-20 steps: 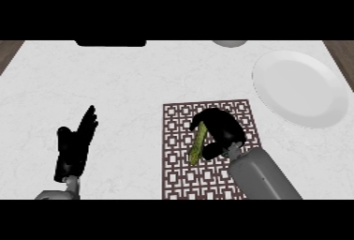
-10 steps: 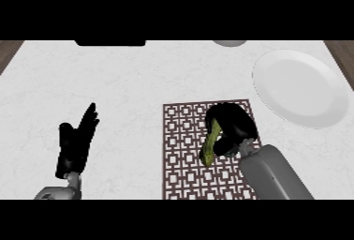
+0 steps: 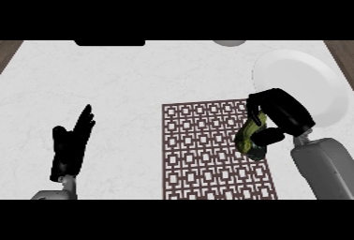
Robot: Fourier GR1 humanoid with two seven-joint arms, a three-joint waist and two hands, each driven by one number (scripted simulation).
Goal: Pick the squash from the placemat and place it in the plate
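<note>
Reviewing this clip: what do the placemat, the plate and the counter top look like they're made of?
Placemat: likely woven fabric or vinyl, matte; dark maroon with a pale repeating lattice and no shine. Plate: probably glazed ceramic, plain white with soft shading toward the rim; plastic can't be ruled out. Counter top: looks like marble or a similar stone, pale with faint grey veining and a smooth finish.

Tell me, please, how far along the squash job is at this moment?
Done: the right hand has curled round the squash. In hand: it holds the squash over the placemat's right edge, beside the plate. Left: carrying it over the plate and releasing it. The left hand rests open at the lower left.
</note>
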